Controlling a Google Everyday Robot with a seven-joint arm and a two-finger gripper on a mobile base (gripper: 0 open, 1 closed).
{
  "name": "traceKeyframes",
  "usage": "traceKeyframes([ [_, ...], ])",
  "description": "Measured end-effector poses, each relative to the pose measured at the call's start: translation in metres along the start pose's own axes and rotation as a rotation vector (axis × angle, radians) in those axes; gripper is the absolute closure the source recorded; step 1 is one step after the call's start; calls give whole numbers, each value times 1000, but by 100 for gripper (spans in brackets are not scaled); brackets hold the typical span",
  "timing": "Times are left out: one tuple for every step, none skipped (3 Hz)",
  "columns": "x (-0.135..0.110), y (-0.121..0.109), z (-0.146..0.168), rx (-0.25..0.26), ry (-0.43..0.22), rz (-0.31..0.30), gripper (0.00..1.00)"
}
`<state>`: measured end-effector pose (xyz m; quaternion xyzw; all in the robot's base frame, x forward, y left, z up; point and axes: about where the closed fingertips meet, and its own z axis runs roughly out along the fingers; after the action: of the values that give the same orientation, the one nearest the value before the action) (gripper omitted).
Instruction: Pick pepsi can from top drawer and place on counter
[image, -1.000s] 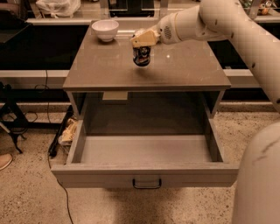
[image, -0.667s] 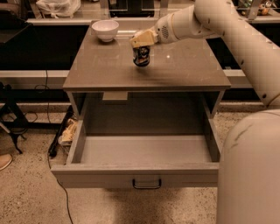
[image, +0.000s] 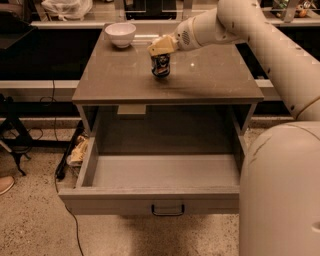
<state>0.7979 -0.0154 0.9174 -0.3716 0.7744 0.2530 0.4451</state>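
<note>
The pepsi can (image: 160, 66), dark blue with logo marks, stands upright on the counter (image: 200, 75) near its middle, its base at or just above the surface. My gripper (image: 162, 47) reaches in from the right and is opening at the can's top, which it hides. The top drawer (image: 150, 201) is pulled fully open below the counter and shows an empty grey floor. Its small dark handle (image: 167, 210) is on the front panel.
A white bowl (image: 120, 34) sits at the counter's back left corner. My arm's large white link (image: 280, 190) fills the lower right, beside the drawer. Cables and a crumpled bag (image: 77, 150) lie on the floor left of the cabinet.
The gripper and can have sunk slightly toward the counter. The white arm link at the lower right has swung further into view.
</note>
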Motion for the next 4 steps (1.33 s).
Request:
traceKeyframes([
  [1,2,4,-5,2,0,34],
  [2,3,7,-10,4,1,11],
  [2,4,9,-14,6,1,0],
  [2,4,9,-14,6,1,0],
])
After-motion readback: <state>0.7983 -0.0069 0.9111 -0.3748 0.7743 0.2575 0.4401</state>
